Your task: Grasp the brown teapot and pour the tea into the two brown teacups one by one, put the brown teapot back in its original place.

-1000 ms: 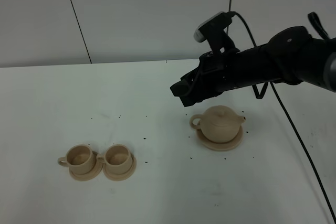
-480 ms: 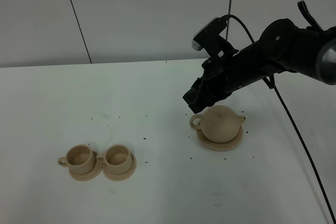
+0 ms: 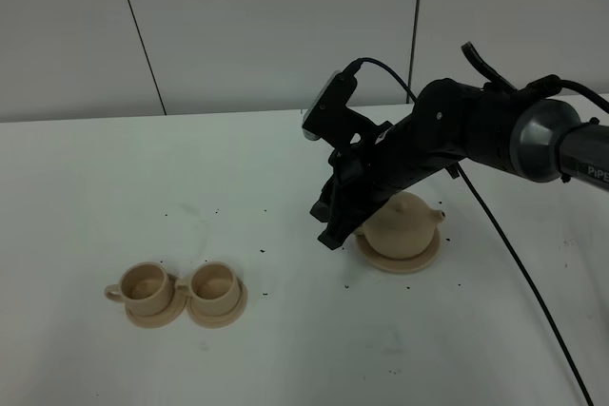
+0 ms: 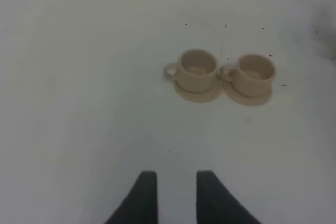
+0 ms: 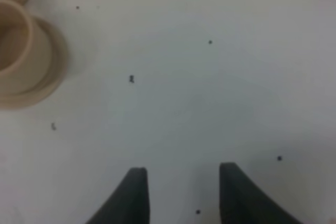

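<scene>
- At the right side of the table (image 3: 285, 358), your brown teapot (image 3: 407, 225) sits upright on its wide saucer (image 3: 409, 264).
- Your right gripper (image 3: 330, 235) hangs just beside the teapot's handle side, fingers apart, gripping nothing.
- Your left gripper (image 4: 176, 195) shows a narrow gap, nothing held.
- First teacup (image 3: 146, 283) and second teacup (image 3: 216, 282) stand side by side, well apart from the teapot.

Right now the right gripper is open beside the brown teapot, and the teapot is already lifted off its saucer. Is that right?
Not quite. The brown teapot is not lifted. It sits on its wide saucer, as the exterior high view shows. The rest holds: the right gripper is open beside the teapot and holds nothing.
</scene>
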`<state>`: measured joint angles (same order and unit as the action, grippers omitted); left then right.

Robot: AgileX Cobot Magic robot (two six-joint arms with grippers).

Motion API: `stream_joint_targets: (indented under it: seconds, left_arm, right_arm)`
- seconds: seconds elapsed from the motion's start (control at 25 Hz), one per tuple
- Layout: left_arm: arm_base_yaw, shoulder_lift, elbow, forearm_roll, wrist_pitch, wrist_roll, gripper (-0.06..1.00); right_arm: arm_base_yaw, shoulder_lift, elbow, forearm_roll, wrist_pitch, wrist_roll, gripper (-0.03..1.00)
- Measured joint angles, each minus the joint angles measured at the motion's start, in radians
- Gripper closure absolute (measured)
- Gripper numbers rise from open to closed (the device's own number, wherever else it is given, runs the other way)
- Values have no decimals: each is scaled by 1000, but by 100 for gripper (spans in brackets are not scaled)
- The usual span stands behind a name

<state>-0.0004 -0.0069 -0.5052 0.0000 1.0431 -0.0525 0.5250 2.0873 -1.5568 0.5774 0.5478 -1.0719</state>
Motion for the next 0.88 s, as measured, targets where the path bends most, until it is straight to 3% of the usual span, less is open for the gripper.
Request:
stream_joint_targets:
  seconds: [0.4,0.68,0.88]
  left_arm:
    - [0,0,0,0,0,0,69]
    - [0,0,0,0,0,0,69]
    - [0,0,0,0,0,0,69]
  right_arm:
    - [-1,0,-1,-112,-76,24,66]
    - [-1,39,-1,-65,-185,26,66]
    - [-1,73,-1,-55,-199,26,67]
